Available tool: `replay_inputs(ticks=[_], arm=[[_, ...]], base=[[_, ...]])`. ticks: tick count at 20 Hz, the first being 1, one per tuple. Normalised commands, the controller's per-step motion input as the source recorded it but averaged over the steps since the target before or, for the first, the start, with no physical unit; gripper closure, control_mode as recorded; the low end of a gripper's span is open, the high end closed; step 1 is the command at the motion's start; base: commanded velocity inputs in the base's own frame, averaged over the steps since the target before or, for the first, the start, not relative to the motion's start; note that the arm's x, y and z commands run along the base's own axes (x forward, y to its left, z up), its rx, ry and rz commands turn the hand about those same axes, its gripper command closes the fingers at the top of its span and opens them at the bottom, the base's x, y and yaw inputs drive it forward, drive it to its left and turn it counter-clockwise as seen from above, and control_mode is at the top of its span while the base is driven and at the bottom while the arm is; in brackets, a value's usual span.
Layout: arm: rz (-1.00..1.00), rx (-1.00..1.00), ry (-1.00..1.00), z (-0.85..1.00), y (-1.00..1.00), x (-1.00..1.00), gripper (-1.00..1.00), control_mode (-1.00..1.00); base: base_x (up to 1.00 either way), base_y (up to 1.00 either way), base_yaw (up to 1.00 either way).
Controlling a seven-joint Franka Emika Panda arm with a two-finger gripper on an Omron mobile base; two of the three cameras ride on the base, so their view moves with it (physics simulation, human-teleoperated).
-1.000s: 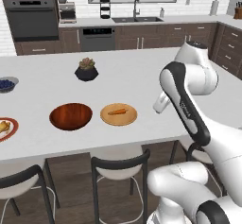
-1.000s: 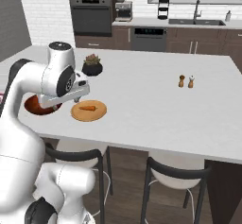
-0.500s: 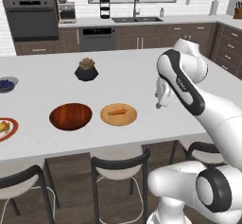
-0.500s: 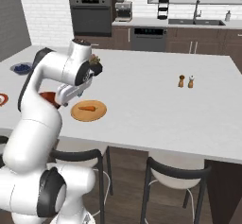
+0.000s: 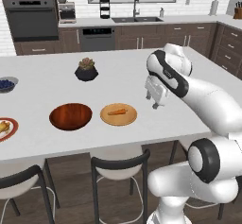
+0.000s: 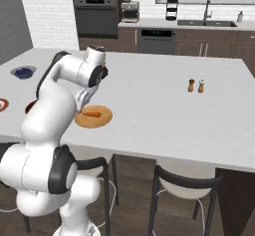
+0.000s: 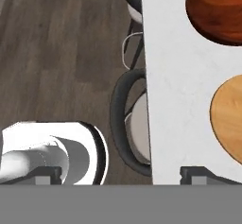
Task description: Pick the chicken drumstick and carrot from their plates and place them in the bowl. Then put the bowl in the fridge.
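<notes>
Two items left to move: the small orange tapered carrot [image 5: 117, 111] is sitting on the plain tan wooden plate [image 5: 108, 118], glossy dark reddish-brown bowl [image 5: 71, 116] beside it. The tool [image 5: 155, 101] is hovering right of the plate over the white table [image 5: 123, 76]; can't tell its opening. Next it's needing to drop onto the carrot.

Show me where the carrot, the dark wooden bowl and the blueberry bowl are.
carrot [image 5: 117, 111], left base view, middle of its body.
dark wooden bowl [image 5: 71, 116], left base view, its inner floor.
blueberry bowl [image 6: 23, 71], right base view, its berries.
</notes>
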Motion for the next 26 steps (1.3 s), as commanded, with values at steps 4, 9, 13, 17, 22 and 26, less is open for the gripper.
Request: replay_inputs(ticks=[4,9,13,17,22,26], arm=[[0.20,0.00,-0.09,-0.49,0.00,0.22,-1.00,-1.00],[0.16,0.01,-0.05,-0.20,0.00,0.22,-1.00,-1.00],[0.01,0.02,0.00,-0.23,0.11,0.38,-1.00,-1.00],[0.00,0.03,0.00,-0.26,0.01,0.34,-1.00,-1.00],[0.00,0.04,-0.01,-0.32,0.02,0.39,-1.00,-1.00],[0.00,0.02,0.00,-0.24,0.31,0.49,-1.00,-1.00]], base=[[0.00,0.00,0.00],[0.00,0.00,0.00],[0.00,0.00,0.00],[0.00,0.00,0.00],[0.00,0.00,0.00],[0.00,0.00,0.00]])
